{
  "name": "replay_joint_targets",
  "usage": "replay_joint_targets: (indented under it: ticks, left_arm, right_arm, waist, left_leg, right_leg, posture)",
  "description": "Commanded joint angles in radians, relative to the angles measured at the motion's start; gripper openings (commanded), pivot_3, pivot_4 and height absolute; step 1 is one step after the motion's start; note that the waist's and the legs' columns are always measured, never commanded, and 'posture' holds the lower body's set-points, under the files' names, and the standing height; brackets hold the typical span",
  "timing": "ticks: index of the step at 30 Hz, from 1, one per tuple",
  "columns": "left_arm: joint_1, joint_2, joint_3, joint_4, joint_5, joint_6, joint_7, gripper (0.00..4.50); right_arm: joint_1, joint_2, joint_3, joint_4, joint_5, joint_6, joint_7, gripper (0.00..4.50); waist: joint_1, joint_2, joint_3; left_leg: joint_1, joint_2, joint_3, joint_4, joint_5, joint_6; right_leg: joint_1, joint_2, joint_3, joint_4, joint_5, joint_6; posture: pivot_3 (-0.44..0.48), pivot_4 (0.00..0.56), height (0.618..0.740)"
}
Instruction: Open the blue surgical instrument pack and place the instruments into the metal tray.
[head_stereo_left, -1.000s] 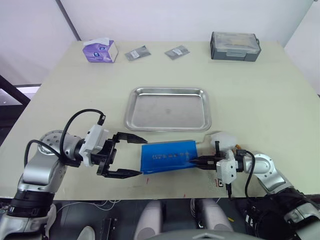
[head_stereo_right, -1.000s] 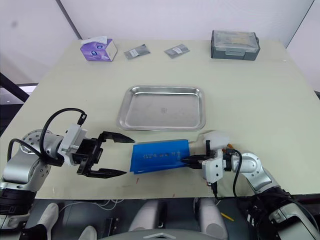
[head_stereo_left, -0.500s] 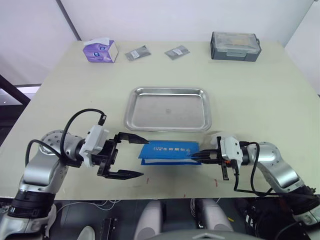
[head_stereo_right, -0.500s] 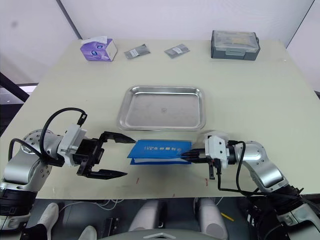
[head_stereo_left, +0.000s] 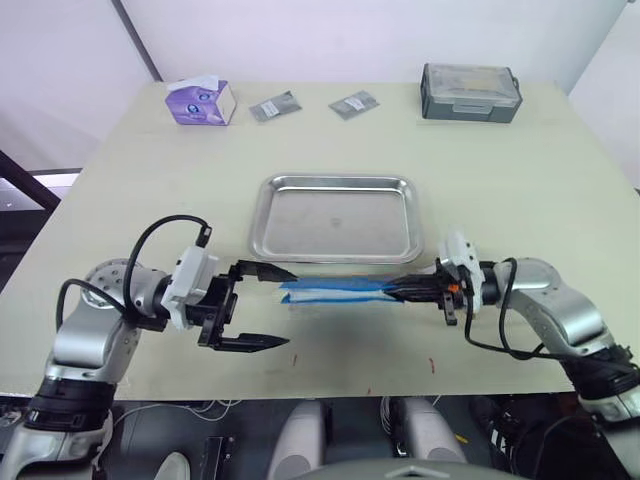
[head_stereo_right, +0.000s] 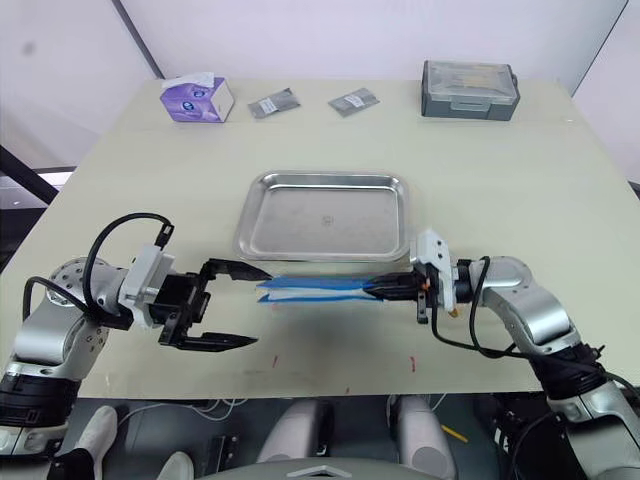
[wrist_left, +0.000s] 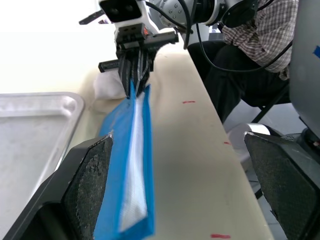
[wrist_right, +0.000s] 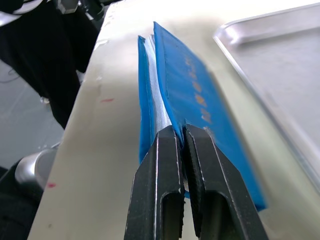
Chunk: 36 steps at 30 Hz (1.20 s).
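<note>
Pack (head_stereo_left: 335, 290) edge-on, blue outside, white lining showing; right end effector (head_stereo_left: 405, 288) pinching it; left end effector (head_stereo_left: 262, 306) spread wide.

Evenly and brightly lit from overhead, with no hard shadows across the pale table (head_stereo_left: 520, 190). Soft sheen and a faint central highlight on the metal tray (head_stereo_left: 336, 218), its rim catching brighter lines. Thin, diffuse shadow beneath the blue surgical instrument pack (head_stereo_left: 335, 291) and under the left gripper (head_stereo_left: 262, 307). Sharp from edge to edge in both head views, with slight wide-angle bowing of the table's sides. Blown-out white at the far table in the left wrist view, with near finger pads (wrist_left: 92, 186) large and soft. Shallow focus in the right wrist view: crisp black fingers (wrist_right: 159, 192), blurred pack lettering and tray beyond.
</note>
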Motion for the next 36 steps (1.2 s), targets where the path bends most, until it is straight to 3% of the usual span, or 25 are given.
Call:
replay_joint_targets:
  ticks: [1, 19, 27, 31, 36]
  left_arm:
    - [-0.042, -0.015, 0.011, 0.044, 0.02, -0.038, -0.001, 4.5]
    - [-0.239, -0.15, -0.024, 0.332, 0.115, -0.121, 0.017, 4.5]
    - [-0.274, -0.197, -0.087, 0.491, 0.178, -0.198, -0.054, 4.5]
    - [-0.29, -0.2, -0.112, 0.549, 0.202, -0.258, -0.054, 3.3]
    - [-0.321, -0.219, -0.1, 0.568, 0.178, -0.235, -0.051, 1.05]
  right_arm:
    - [-0.037, 0.003, -0.023, 0.055, -0.018, 0.039, 0.009, 0.21]
    - [-0.109, 0.05, -0.029, 0.159, -0.054, 0.056, 0.08, 0.21]
    - [-0.105, 0.058, -0.038, 0.154, -0.065, 0.056, 0.083, 0.21]
    - [-0.104, 0.06, -0.04, 0.153, -0.07, 0.055, 0.083, 0.0]
    - [-0.103, 0.061, -0.043, 0.144, -0.071, 0.059, 0.082, 0.0]
  waist:
    - [0.0, 0.0, 0.0]
    - [-0.002, 0.0, 0.0]
    - [-0.003, 0.0, 0.0]
    - [-0.002, 0.0, 0.0]
    - [-0.002, 0.0, 0.0]
  left_leg:
    - [0.0, 0.0, 0.0, 0.0, 0.0, 0.0]
    - [0.0, -0.001, 0.0, 0.0, 0.0, 0.0]
    - [0.0, -0.001, 0.0, 0.0, 0.0, 0.0]
    - [0.0, -0.001, -0.001, 0.0, 0.0, 0.0]
    - [0.0, -0.001, -0.001, 0.0, 0.0, 0.0]
  right_leg:
    - [0.0, 0.0, 0.0, 0.0, 0.0, 0.0]
    - [0.0, 0.0, 0.0, 0.0, 0.0, 0.0]
    - [0.0, 0.0, 0.0, 0.001, 0.0, 0.0]
    - [0.0, 0.0, 0.0, 0.001, 0.0, 0.0]
    - [0.0, 0.0, -0.001, 0.001, 0.0, 0.0]
  posture:
    - [0.0, 0.15, 0.734]
    - [0.0, 0.15, 0.734]
    - [0.0, 0.15, 0.734]
    - [0.0, 0.15, 0.734]
    - [0.0, 0.15, 0.734]
